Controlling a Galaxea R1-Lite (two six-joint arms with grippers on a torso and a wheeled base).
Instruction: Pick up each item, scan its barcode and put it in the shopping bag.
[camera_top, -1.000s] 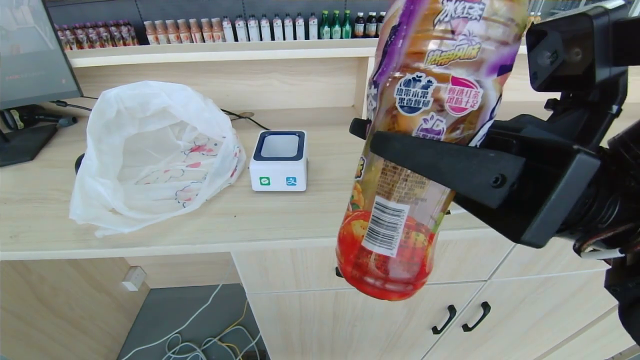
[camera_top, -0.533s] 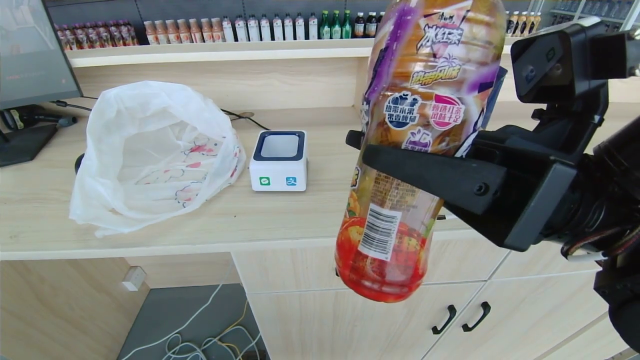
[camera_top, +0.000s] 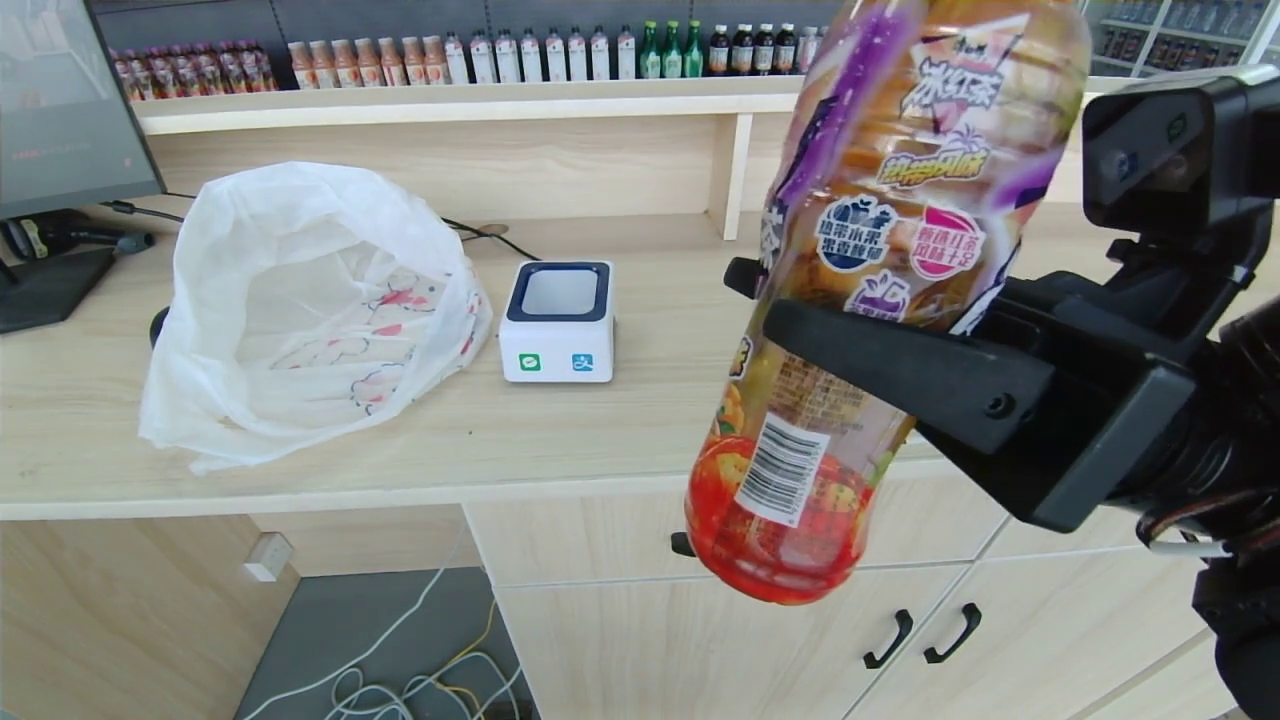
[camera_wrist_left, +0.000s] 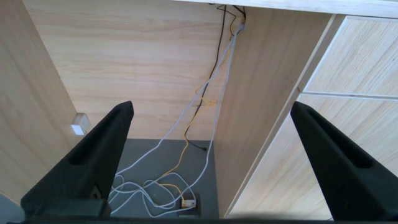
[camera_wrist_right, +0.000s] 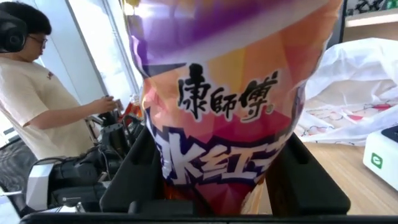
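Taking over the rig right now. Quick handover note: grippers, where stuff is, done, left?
Right gripper: shut on the bottle, held in the air in front of the counter, off to the scanner's right.
Left gripper: open, empty, low down by the cabinet.
Scanner: on the counter, window up. Shopping bag: open beside it, on its left, no item visible inside.
Done: bottle picked up.
Left: the barcode faces the head camera, not the scanner, so bring it to the window, then put the bottle in the bag.
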